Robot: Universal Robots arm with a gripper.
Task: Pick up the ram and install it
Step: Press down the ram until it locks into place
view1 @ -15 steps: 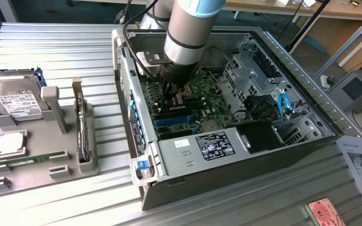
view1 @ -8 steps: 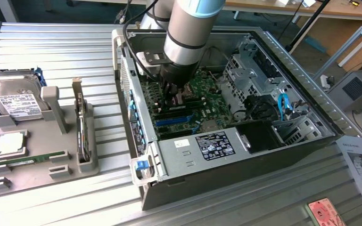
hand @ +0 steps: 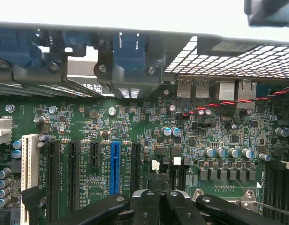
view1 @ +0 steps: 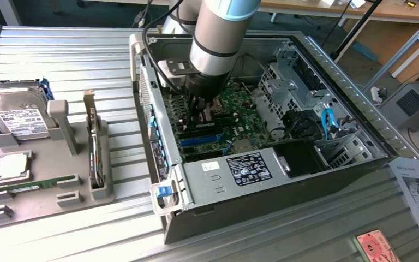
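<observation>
your gripper (view1: 203,113) inside computer case (view1: 355,95), over green board (hand: 149,126), jaws shut tight, nothing seen held. ram stick (view1: 31,186) lies on gray tray (view1: 85,199), near its front edge.

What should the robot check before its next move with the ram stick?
1. Computer case open: ok.
2. Ram lying in the grey tray: ok.
3. Claw holding the ram: not ok; it is shut with nothing seen in it.
4. Claw near the ram: not ok; it is inside the case, over the motherboard.
5. Memory slot free: cannot tell.
</observation>
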